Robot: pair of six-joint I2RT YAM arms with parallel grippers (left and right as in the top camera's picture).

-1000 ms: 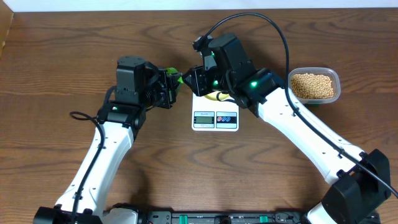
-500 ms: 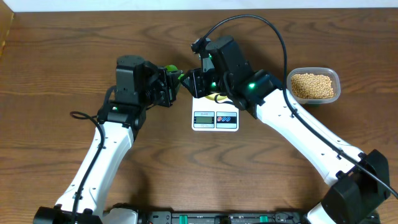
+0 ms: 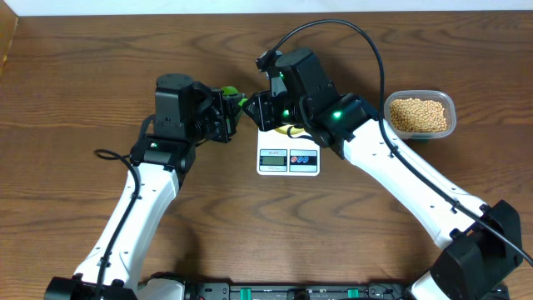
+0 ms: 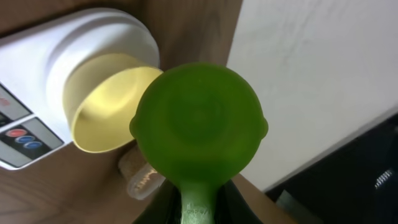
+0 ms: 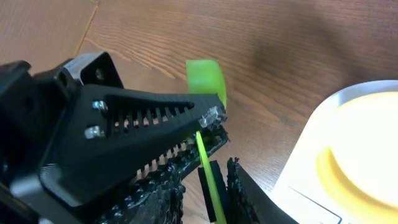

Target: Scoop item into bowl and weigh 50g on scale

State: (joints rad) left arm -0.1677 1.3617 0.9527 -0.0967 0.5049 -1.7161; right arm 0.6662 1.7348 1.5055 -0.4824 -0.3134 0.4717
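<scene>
Left end effector point(image 4: 198, 208): clamping green scoop point(image 4: 199, 121).
Right end effector point(image 5: 214, 168): straddling its handle, grip unclear.
Risk: both tugging, scoop possibly slipping.

My brown wooden table point(image 3: 75, 108) carries the white scale point(image 3: 288, 160) at its middle and, far right, a clear tub point(image 3: 454, 108) of beans point(image 3: 419, 115).

Green scoop point(image 4: 199, 121) by bowl point(image 4: 102, 102) on scale point(image 4: 37, 68)
</scene>
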